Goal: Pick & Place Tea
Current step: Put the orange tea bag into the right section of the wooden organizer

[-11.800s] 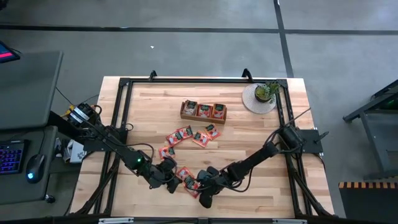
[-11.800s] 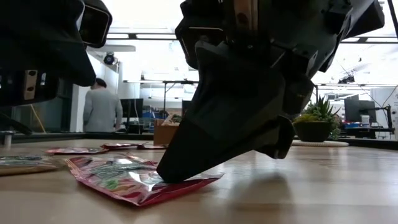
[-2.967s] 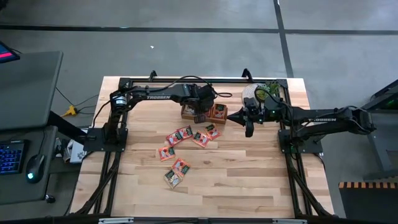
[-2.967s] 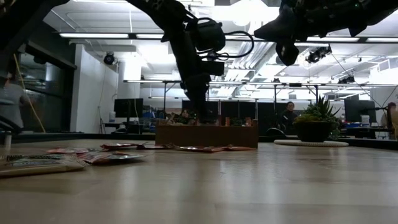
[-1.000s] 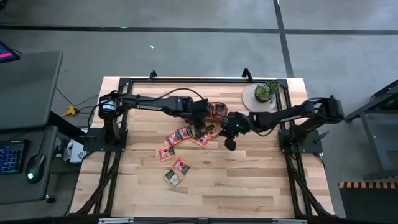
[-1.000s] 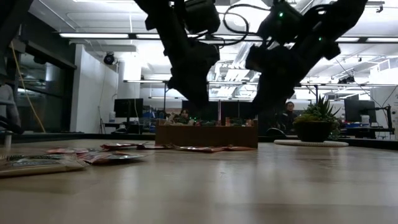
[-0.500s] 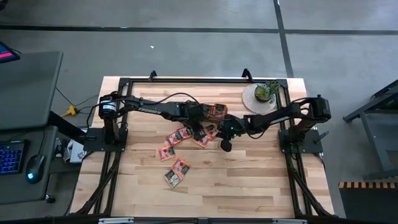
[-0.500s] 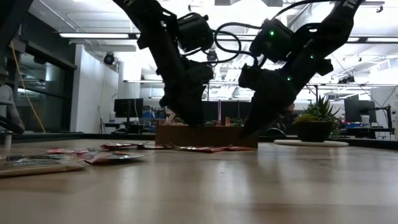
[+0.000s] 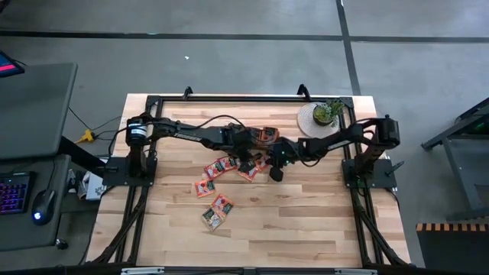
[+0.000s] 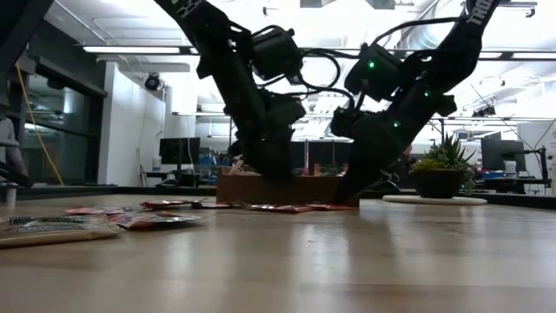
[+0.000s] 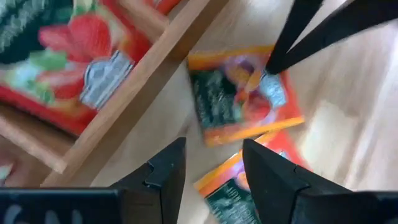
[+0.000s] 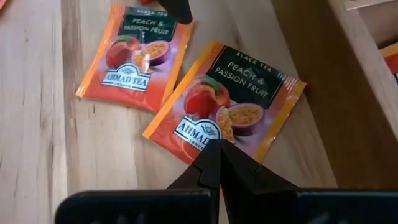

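Note:
Orange tea sachets lie flat on the wooden table just in front of the long wooden tray point(image 11: 134, 93), whose compartments hold red sachets point(image 11: 68, 43). My right gripper point(image 12: 217, 146) is shut, with its tips down on one peach sachet point(image 12: 239, 93). My left gripper point(image 11: 213, 148) stands open close beside it, low over a neighbouring sachet point(image 11: 227, 190). In the right wrist view one left finger point(image 12: 177, 9) shows at the far edge of the second sachet point(image 12: 137, 59). More sachets point(image 9: 218, 211) lie nearer the front. My right gripper presses its shut fingertips point(image 12: 210, 163) down on the face of the peach sachet, near one printed edge point(image 12: 196, 134). The fingers slant down from the table's right side. The sachet lies flat on the table. Whether my left gripper touches a sachet, I cannot tell.
A small potted plant point(image 9: 327, 113) on a round mat stands at the far right. Loose sachets point(image 9: 205, 187) are scattered toward the table's left and front. The black frame rails point(image 9: 145, 137) run along the table's sides. Bare wood point(image 9: 306, 221) lies at the near right.
Both grippers have come down toward the table in front of the tray. My right gripper has gone toward the tray and set its shut tips on the peach sachet. My left gripper has sunk low beside it, opening part way.

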Robot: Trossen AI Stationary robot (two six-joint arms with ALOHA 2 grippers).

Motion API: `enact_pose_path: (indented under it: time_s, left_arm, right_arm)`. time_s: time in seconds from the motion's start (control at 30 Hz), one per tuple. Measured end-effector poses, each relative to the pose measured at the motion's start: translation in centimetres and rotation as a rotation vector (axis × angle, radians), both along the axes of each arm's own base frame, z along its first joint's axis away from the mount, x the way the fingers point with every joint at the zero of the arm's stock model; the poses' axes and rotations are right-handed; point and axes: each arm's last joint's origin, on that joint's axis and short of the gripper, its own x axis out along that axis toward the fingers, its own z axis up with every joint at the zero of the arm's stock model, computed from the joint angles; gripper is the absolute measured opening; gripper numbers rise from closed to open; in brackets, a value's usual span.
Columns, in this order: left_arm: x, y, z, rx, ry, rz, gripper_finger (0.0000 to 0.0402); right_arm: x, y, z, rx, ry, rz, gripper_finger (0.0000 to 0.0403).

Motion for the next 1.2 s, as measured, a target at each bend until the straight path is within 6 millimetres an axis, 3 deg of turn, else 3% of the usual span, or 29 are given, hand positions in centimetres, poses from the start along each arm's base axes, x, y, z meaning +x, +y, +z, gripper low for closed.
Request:
enact_pose_path:
  time_s: [0.37, 0.67, 1.2]
  left_arm:
    - [0.2, 0.0, -2.3, -0.053, 0.065, 0.072, 0.0156]
    - [0.1, 0.4, -2.3, -0.031, 0.066, 0.175, 0.0156]
    - [1.0, 0.0, -1.9, -0.221, -0.035, 0.106, 0.0167]
  right_arm:
    - [0.1, 0.3, -0.5, 0.020, 0.017, 0.034, 0.0000]
    - [0.1, 0.6, -0.6, 0.058, 0.021, 0.048, 0.0000]
    - [0.0, 0.7, -0.7, 0.072, 0.023, 0.060, 0.0000]
